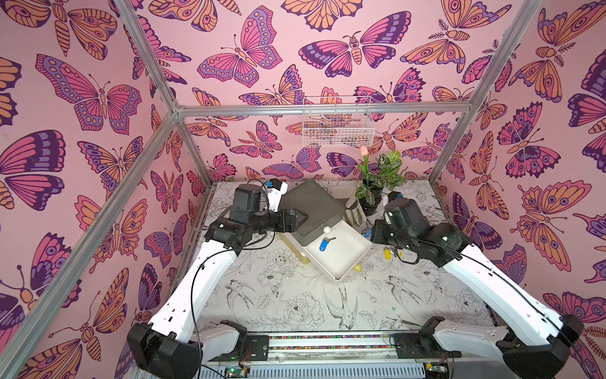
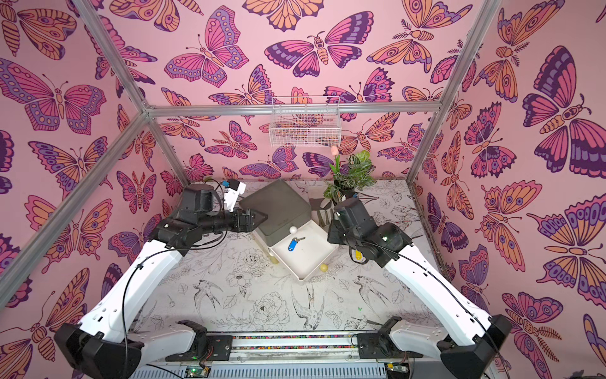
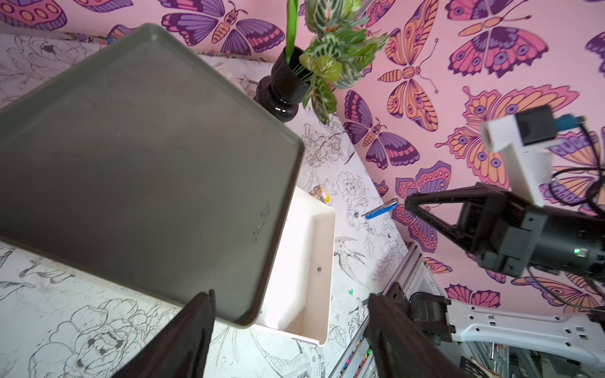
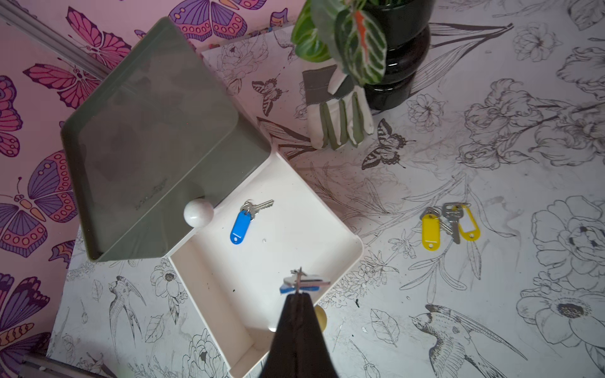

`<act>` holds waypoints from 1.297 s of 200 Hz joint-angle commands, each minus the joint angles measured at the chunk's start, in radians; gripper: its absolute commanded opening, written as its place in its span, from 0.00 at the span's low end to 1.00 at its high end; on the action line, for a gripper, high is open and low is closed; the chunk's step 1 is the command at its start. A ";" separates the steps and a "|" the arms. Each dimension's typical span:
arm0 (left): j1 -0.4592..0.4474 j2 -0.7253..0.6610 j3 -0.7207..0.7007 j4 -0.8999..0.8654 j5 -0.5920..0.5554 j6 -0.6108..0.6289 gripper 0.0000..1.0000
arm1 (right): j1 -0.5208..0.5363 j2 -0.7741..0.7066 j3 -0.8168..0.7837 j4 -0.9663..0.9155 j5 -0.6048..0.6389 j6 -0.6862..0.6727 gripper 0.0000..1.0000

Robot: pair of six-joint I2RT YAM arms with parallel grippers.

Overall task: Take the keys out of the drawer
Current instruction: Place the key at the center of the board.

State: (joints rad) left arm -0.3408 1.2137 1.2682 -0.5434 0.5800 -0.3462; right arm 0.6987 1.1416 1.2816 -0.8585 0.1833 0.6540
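At the near edge of the table (image 1: 295,305), both arm bases are seen fixed to a rail. The left arm (image 1: 210,262) is extended toward a grey-green cabinet (image 1: 314,200); the left jaws are spread wide and nothing is gripped by them (both fingers (image 3: 186,337) are shown apart in the left wrist view, over the cabinet's near corner). The white drawer (image 1: 341,261) is drawn out of the cabinet toward the front right, and a small yellow ball (image 1: 357,268) is seen at its front wall. One blue-tagged key (image 1: 325,244) is seen lying on the drawer floor, close to the white knob (image 1: 326,229) at the cabinet's front. The right arm (image 1: 478,275) is angled in from the right, and the right jaws are clenched on a second blue-tagged key (image 4: 302,283), which is held off the drawer floor near the drawer's right rim. Two yellow-tagged keys (image 4: 450,222) are laid together on the table, just right of the drawer and outside it. Farther back, a grey-and-white glove (image 4: 337,111) is spread beside a potted plant (image 1: 387,170) in a black pot. Farthest off, a white wire basket (image 1: 337,124) is hung on the butterfly-patterned back wall.
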 commanded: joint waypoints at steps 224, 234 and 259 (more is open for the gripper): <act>-0.193 0.086 -0.075 0.102 0.017 -0.027 0.80 | -0.160 -0.067 -0.454 -0.012 -0.102 0.061 0.00; -0.193 0.085 -0.076 0.102 0.017 -0.025 0.80 | -0.163 -0.057 -0.463 0.001 -0.106 0.059 0.00; -0.193 0.086 -0.078 0.101 0.018 -0.022 0.80 | -0.172 -0.025 -0.475 0.030 -0.122 0.052 0.00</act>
State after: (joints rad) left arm -0.5308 1.2968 1.2064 -0.4526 0.6022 -0.3832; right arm 0.5400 1.0916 0.8146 -0.8703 0.0826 0.7063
